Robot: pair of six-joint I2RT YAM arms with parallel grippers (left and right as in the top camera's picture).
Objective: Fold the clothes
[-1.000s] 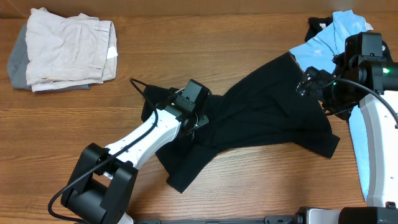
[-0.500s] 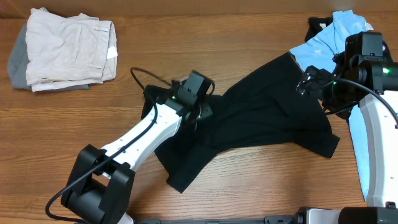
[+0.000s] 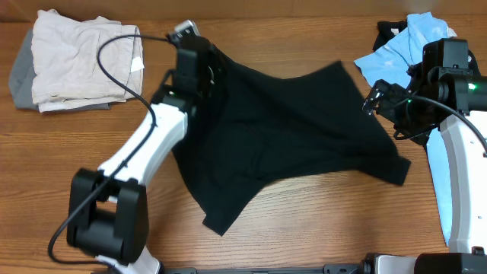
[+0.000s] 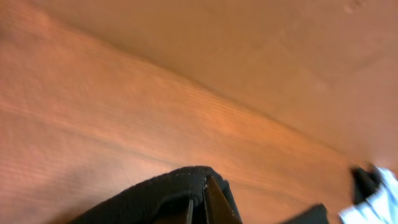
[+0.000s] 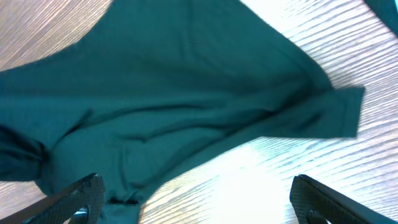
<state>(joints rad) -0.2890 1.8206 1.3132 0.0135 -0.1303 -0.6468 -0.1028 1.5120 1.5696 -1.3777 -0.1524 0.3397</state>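
The black shirt lies spread across the middle of the wooden table, one lower flap reaching toward the front edge. My left gripper is shut on the shirt's upper left edge, near the far side of the table. In the left wrist view the black fabric is pinched between the closed jaws of the left gripper. My right gripper hovers open over the shirt's right edge. In the right wrist view the shirt looks teal and nothing sits in the right gripper. A light blue polo lies at the far right.
A folded beige garment sits on a grey one at the far left corner. The left arm's black cable loops over the table beside that pile. Part of the blue polo runs under the right arm.
My left gripper has carried the shirt's edge from the table's middle up and toward the far side, stretching the shirt out flatter. The right arm has stayed put.
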